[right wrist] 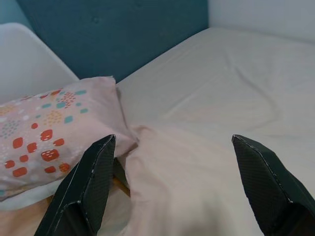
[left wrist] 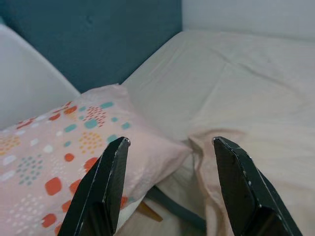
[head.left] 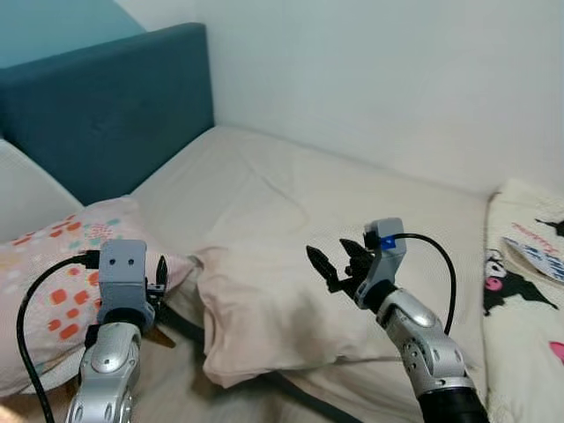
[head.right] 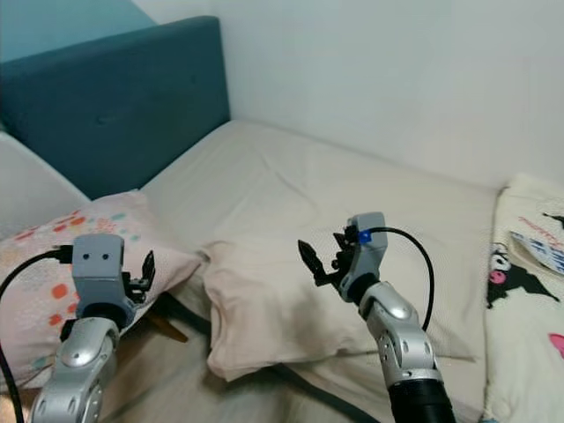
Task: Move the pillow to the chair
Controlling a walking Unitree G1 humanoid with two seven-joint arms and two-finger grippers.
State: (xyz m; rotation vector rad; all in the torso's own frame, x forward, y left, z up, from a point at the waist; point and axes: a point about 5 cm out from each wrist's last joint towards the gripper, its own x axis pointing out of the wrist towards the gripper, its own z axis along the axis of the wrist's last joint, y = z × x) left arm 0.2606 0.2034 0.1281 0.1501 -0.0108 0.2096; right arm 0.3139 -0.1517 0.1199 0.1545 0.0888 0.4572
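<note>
We judged that we were at the reach, before any grasp: both arms were raised over the bed (head.left: 291, 185), and the plain pillow (head.left: 273, 308) lay flat on the sheet between them, untouched. A patterned pillow (head.left: 53, 264) sat to our left on a white chair (left wrist: 29, 93) beside the bed, its corner just beside the plain one. Which of the two the task meant we could not tell; with the patterned one on the chair already, we took the plain one as the thing to move.

Our left gripper (left wrist: 170, 147) hung over the gap where the two pillows met, jaws well apart and holding nothing. Our right gripper (right wrist: 172, 142) hovered above the plain pillow, jaws spread wider still, also empty and clear of the cloth.

The next move, as we saw it, called for lowering both grippers to the pillow's edges, pinching a good fold of fabric on each side, then lifting it leftward to the chair.
</note>
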